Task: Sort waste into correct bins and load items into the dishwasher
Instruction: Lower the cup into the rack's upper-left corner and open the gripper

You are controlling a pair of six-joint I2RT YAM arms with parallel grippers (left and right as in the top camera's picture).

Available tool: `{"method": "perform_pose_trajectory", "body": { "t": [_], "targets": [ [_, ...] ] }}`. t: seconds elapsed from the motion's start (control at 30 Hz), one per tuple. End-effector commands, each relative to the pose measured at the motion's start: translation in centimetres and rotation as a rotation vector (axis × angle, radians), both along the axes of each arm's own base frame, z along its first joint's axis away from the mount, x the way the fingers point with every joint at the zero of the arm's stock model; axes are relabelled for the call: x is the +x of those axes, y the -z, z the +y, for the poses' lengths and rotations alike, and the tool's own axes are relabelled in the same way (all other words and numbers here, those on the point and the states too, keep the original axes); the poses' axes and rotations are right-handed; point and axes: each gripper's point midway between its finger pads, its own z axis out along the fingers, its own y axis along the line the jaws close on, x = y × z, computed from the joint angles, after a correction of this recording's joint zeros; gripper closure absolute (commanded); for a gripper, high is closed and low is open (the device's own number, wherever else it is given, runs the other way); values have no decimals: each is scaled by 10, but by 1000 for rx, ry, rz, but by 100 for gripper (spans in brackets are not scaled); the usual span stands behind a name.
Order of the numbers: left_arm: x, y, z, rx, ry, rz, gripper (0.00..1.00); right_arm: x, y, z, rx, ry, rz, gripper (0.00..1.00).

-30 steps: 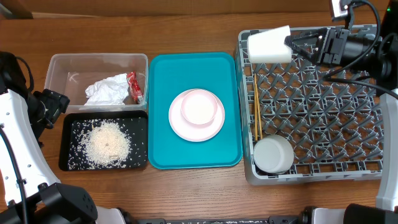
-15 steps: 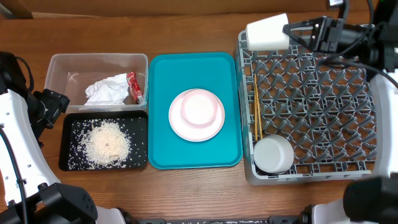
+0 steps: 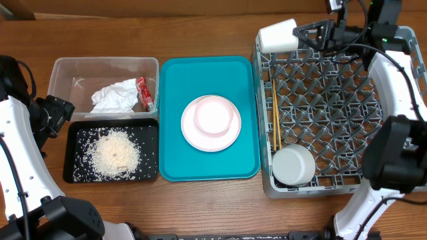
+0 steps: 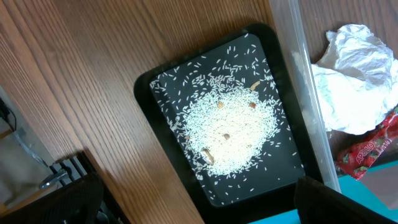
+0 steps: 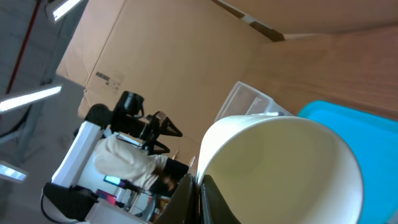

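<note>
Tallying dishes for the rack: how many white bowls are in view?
2. One white bowl is gripped by the right end effector at the far left corner of the rack; the other bowl sits in its near left corner. None seems hidden.

A crumpled white napkin (image 3: 115, 97) and red wrapper (image 3: 145, 93) are lying in the clear plastic tub (image 3: 63, 73), rice grains (image 3: 115, 153) in the black tray (image 3: 73, 175). A pinkish cup (image 3: 213, 115) is sitting on the pale pink plate (image 3: 193, 137). Wooden chopsticks (image 3: 275, 117) and a white bowl (image 3: 293, 165) are resting in the grey pegged rack (image 3: 333, 100); a second white bowl (image 3: 278, 36) is hanging tipped above its corner.
</note>
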Motion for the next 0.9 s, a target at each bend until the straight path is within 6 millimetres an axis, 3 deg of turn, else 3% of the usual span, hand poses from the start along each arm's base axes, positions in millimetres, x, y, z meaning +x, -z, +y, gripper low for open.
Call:
{"method": "perform_pose_trajectory", "body": {
  "t": [0.0, 0.17, 0.37, 0.6, 0.87],
  "targets": [
    [3, -9, 0, 18, -4, -29, 0, 9, 25, 1, 19, -19, 41, 96],
    [3, -9, 0, 18, -4, -29, 0, 22, 59, 8, 6, -18, 80, 96],
    [3, -9, 0, 18, -4, -29, 0, 28, 81, 11, -3, -10, 124, 96],
    [3, -9, 0, 18, -4, -29, 0, 31, 101, 18, -16, -9, 171, 96],
    [3, -9, 0, 18, -4, -29, 0, 34, 110, 19, -47, 21, 210, 96]
  ]
}}
